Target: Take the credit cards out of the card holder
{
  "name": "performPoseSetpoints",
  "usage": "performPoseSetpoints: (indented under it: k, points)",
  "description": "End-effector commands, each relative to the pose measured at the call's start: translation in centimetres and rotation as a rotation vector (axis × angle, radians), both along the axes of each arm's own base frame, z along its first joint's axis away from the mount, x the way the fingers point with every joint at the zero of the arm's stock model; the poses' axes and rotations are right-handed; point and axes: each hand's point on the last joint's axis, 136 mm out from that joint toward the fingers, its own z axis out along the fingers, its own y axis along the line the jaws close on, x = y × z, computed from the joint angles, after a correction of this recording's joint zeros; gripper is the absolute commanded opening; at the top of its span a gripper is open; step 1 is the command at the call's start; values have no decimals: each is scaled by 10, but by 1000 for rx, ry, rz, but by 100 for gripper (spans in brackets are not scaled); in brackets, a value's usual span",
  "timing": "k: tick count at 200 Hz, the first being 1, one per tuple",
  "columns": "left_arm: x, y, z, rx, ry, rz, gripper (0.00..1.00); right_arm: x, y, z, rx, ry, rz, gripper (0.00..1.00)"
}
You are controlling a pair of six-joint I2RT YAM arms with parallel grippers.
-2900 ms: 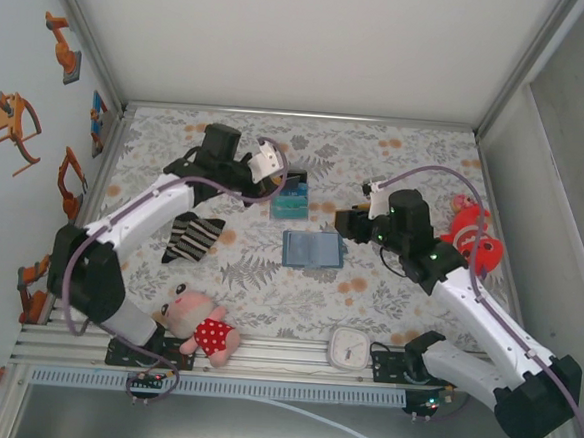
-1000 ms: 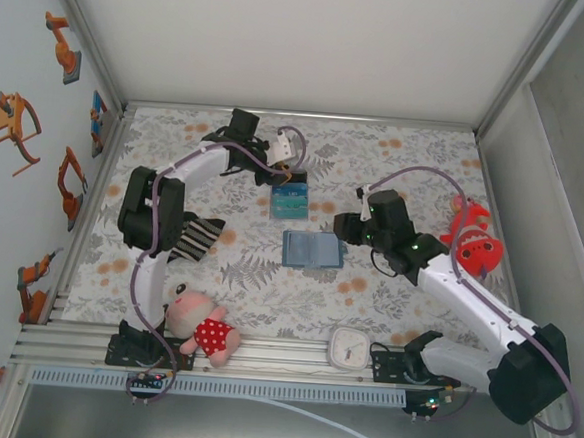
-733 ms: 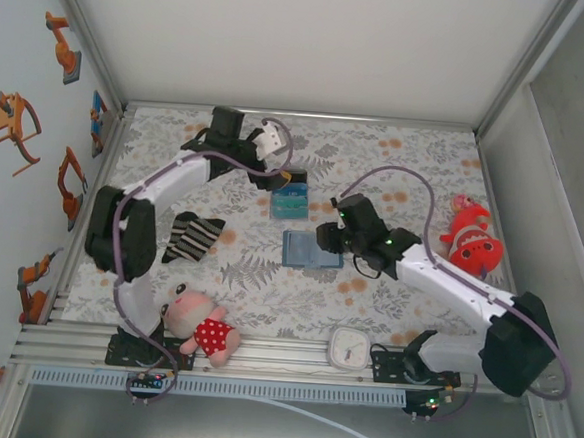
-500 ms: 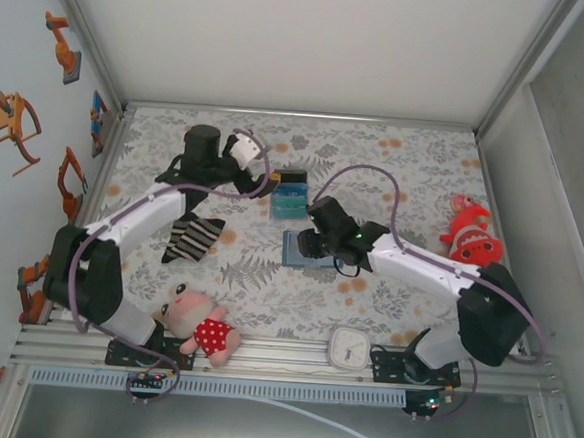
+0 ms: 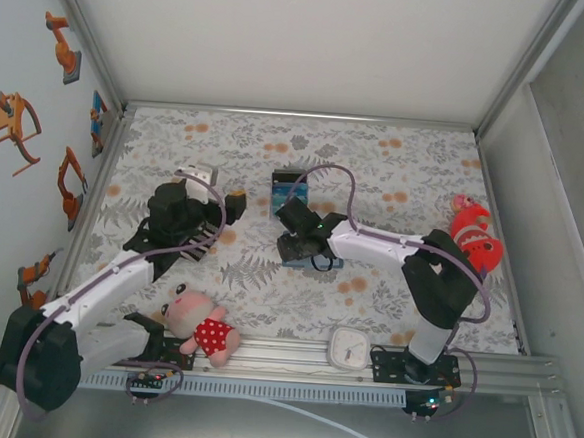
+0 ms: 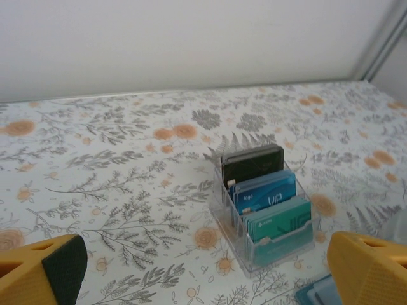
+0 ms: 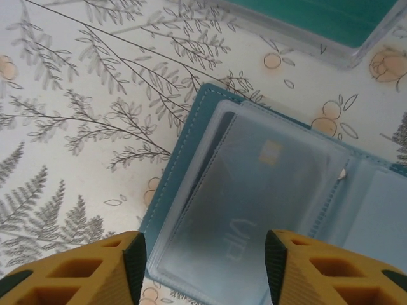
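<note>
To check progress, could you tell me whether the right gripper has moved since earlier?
Yes; the right gripper moved left, from beside the card holder to over the wallet.

Wht/blk arms (image 5: 375, 247), yellow fingers (image 7: 76, 267)

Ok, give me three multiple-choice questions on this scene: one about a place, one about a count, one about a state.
1. What is the right end effector over?
A. the wallet
B. the sock
C. the clock

2. How many stacks of cards stand in the clear rack?
A. one
B. three
C. five

3. How does the wallet lie?
A. shut
B. rolled up
C. open

Answers:
1 A: the right wrist view looks down between its fingers onto the wallet.
2 B: a black stack, a blue stack and a teal stack.
3 C: both inner panels face up.
</note>
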Motion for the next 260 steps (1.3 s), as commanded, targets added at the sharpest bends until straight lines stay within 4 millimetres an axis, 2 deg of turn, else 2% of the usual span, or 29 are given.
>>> performPoseSetpoints:
  k: [1,21,61,102,130,169,212,260]
  points:
    - [-4,15,7,-53,4,77,97,3,-3,-6,-46,-6,-4,57]
    - [-10,19,8,-75,4,92,97,2,-4,-16,-63,5,-6,61]
    - [-18,27,8,-110,21,124,97,0,-10,-31,-94,23,-14,60]
    - [-20,32,16,-126,5,149,97,-4,-21,-43,-135,31,-24,56]
    - [-20,34,25,-149,-6,163,97,-7,-23,-48,-142,42,-22,45]
    - [-17,40,35,-224,12,221,97,-5,-19,-37,-92,22,-12,34]
    - [-20,30,43,-222,-7,167,97,-2,-16,-17,-29,-9,10,20]
    - [-35,7,58,-104,-162,123,97,-13,-10,-6,38,-14,98,19]
